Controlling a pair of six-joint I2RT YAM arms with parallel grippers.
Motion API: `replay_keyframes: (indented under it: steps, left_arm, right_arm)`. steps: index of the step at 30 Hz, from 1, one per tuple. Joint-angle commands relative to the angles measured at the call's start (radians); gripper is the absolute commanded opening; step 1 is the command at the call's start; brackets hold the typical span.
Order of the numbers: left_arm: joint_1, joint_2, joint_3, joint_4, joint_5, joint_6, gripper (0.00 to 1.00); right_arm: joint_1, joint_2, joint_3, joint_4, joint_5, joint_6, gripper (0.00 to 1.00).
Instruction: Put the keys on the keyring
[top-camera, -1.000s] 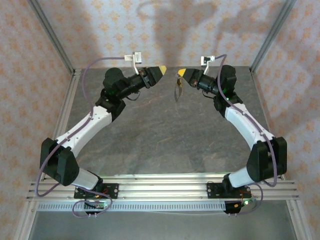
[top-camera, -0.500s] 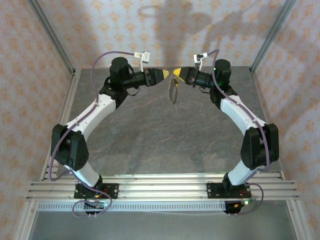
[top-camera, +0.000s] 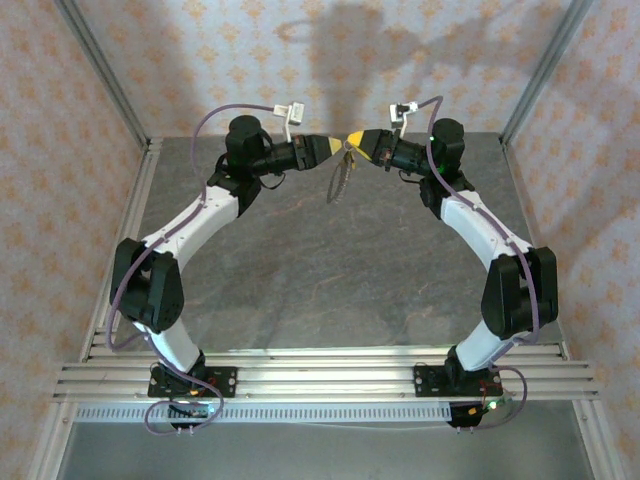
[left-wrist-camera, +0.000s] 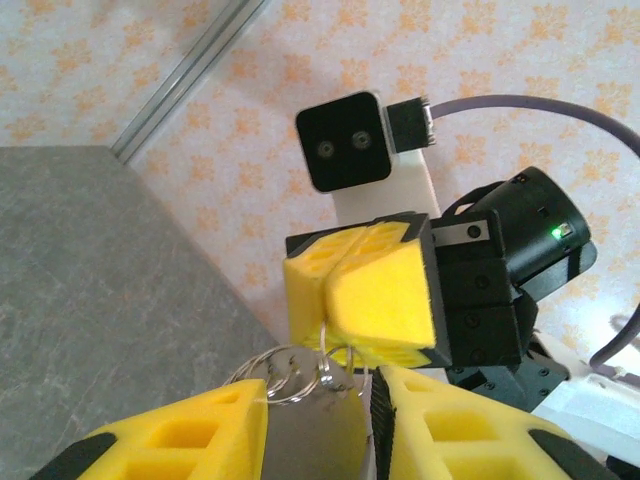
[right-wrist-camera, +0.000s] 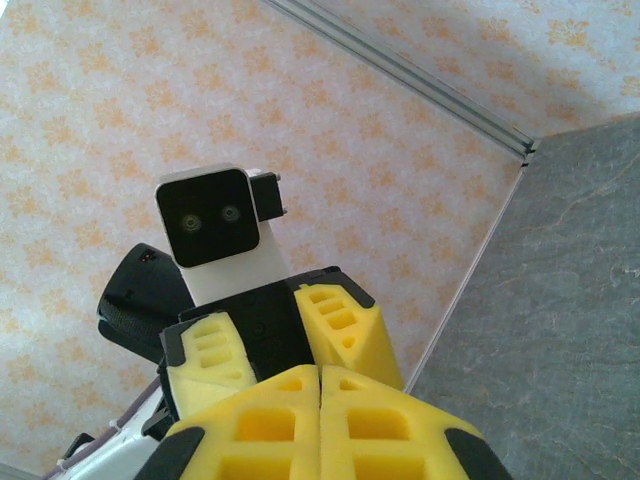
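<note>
High above the back of the table, my two grippers meet tip to tip. My right gripper (top-camera: 353, 141) is shut on the keyring (top-camera: 339, 180), a thin brownish-grey loop hanging below its yellow fingers. In the left wrist view the silvery wire rings of the keyring (left-wrist-camera: 290, 375) stick out under the right gripper's shut fingers (left-wrist-camera: 380, 295), right at the gap of my left gripper (left-wrist-camera: 320, 405), which is open. My right gripper (right-wrist-camera: 320, 378) faces the left gripper's spread fingers (right-wrist-camera: 345, 330). I cannot make out a yellow-headed key.
The grey table (top-camera: 320, 260) lies well below both grippers. Patterned walls and metal corner posts (top-camera: 540, 70) close in the back and sides. Purple cables (top-camera: 215, 118) loop over both wrists near the back wall.
Both grippers have moved together until their tips nearly touch. The hanging keyring has shifted left with the right gripper, and the left arm has moved lower and slightly right.
</note>
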Motion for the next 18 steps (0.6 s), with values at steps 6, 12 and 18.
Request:
replay_keyframes:
  steps: [6, 12, 18]
  left_arm:
    - [-0.029, 0.026, 0.053, 0.080, 0.009, -0.026, 0.31]
    - [-0.046, 0.040, 0.059, 0.084, 0.008, -0.027, 0.27]
    - [-0.056, 0.050, 0.059, 0.099, -0.003, -0.034, 0.20]
  right_arm:
    - [0.009, -0.003, -0.013, 0.078, 0.009, 0.004, 0.00]
    - [0.012, 0.001, -0.012, 0.079, 0.012, 0.005, 0.00]
    - [0.013, 0.004, -0.015, 0.074, 0.012, 0.001, 0.00]
